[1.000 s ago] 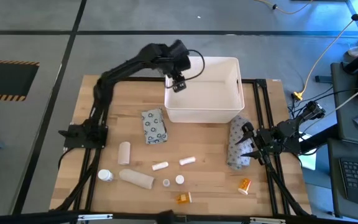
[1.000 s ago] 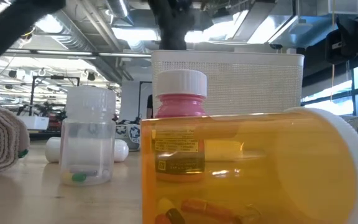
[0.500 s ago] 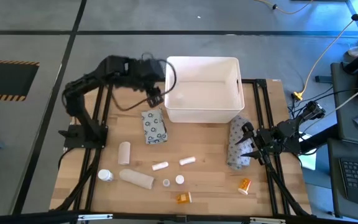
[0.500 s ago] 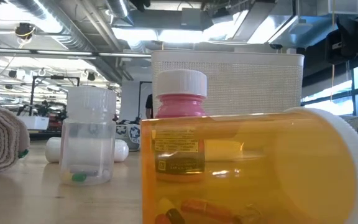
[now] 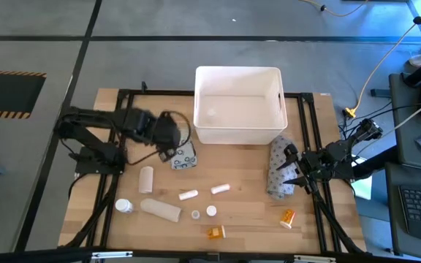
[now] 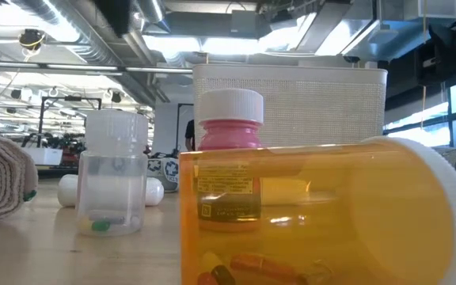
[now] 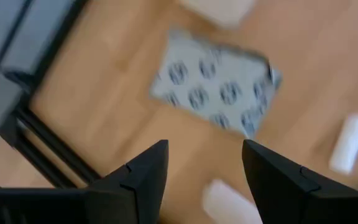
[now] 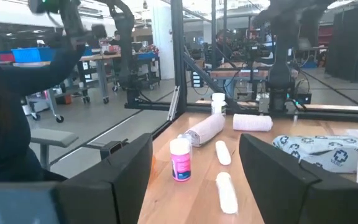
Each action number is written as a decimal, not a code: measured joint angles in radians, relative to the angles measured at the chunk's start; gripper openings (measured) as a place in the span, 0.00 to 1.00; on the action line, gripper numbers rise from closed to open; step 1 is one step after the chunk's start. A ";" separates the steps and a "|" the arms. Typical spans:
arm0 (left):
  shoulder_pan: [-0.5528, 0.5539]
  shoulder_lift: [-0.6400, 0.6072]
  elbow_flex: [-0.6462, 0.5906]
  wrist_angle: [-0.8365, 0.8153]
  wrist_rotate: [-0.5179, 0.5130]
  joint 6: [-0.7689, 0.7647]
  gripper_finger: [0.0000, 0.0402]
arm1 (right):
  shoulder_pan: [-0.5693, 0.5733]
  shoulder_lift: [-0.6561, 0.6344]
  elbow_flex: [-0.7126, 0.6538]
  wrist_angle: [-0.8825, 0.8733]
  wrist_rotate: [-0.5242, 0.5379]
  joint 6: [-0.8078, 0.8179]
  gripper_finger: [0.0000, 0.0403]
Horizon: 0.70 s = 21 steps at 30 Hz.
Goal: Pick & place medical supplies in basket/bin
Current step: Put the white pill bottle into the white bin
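Observation:
The white tub (image 5: 240,106) stands at the table's far middle. A flat grey packet printed with circles (image 5: 185,155) lies flat in front of its left corner and shows in the left wrist view (image 7: 213,93). My left gripper (image 5: 168,142) hovers at that packet's left edge, open and empty (image 7: 205,146). White rolls (image 5: 146,179) (image 5: 161,210), small white cylinders (image 5: 188,195), caps (image 5: 211,211), a small white bottle (image 5: 124,207) and orange pill bottles (image 5: 288,218) (image 5: 216,232) lie on the near half. My right gripper (image 5: 292,169) waits open (image 8: 196,143) at the right edge.
A second, crumpled grey packet (image 5: 278,169) lies beside my right gripper. In the low view an orange bottle (image 6: 323,214) lies across the foreground, with a pink bottle (image 6: 229,119) and a clear bottle (image 6: 115,182) behind it. Black frame rails (image 5: 115,146) run along both table sides.
My left gripper has swung from above the tub's left wall toward the table's left and near edges. It now hangs over the left edge of the grey printed packet. The items on the table have stayed where they were.

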 joint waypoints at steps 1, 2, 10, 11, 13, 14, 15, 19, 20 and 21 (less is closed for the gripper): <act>-0.029 -0.011 -0.036 0.000 0.016 -0.030 0.49 | 0.000 0.000 0.000 -0.002 0.000 0.018 0.60; -0.060 -0.020 -0.070 0.001 0.029 -0.058 0.49 | 0.000 0.000 0.000 -0.005 0.000 0.034 0.60; -0.263 -0.028 -0.224 0.054 -0.076 -0.231 0.49 | 0.000 0.000 0.000 -0.004 0.000 0.035 0.60; -0.276 -0.025 -0.234 0.058 -0.084 -0.216 0.49 | 0.000 0.000 0.000 -0.005 0.000 0.011 0.60; -0.292 -0.018 -0.244 0.054 -0.084 -0.183 0.49 | 0.000 0.000 0.000 -0.005 -0.001 -0.032 0.60; -0.294 -0.016 -0.244 0.057 -0.084 -0.168 0.49 | 0.000 0.000 0.000 -0.005 0.000 -0.046 0.60; -0.294 -0.016 -0.244 0.061 -0.081 -0.160 0.49 | 0.000 0.000 0.000 -0.005 0.000 -0.059 0.60; -0.292 -0.016 -0.244 0.106 -0.069 -0.198 0.49 | 0.000 0.000 0.000 -0.006 0.000 -0.053 0.60; -0.292 -0.016 -0.244 0.109 -0.046 -0.201 0.49 | 0.000 0.000 0.000 -0.006 0.000 -0.042 0.60; -0.291 -0.016 -0.244 0.109 -0.008 -0.198 0.49 | 0.000 0.000 0.000 -0.006 0.000 -0.037 0.60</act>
